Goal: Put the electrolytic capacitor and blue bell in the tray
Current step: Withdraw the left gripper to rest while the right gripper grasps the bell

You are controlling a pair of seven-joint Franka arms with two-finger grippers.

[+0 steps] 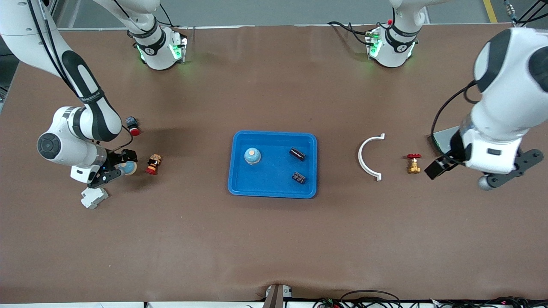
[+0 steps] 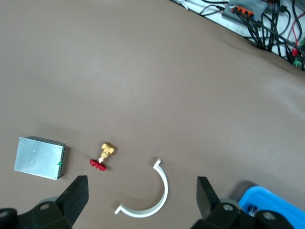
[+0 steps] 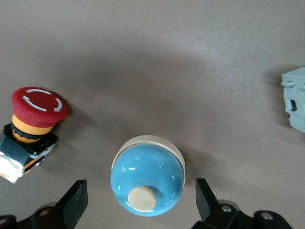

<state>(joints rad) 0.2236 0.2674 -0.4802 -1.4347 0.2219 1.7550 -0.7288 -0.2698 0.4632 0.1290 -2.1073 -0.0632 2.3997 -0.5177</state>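
two black electrolytic capacitors (image 1: 297, 154) and one blue bell (image 1: 252, 155) already lie in your blue tray (image 1: 239, 184) at mid-table. a second blue bell (image 3: 147, 182) sits on the table toward the right arm's end, framed between the spread fingers of your right gripper (image 3: 138, 202), beside a red emergency button (image 3: 33, 126). your left gripper (image 2: 140, 198) hangs open above a white curved clip (image 2: 147, 200).

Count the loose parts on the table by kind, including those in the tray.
Blue dome bells: 2
Black cylindrical capacitors: 2
Red mushroom push buttons: 2
White plastic half-ring: 1
Brass valve, red handle: 1
Grey metal box: 1
Pale grey plastic block: 1
Total: 10
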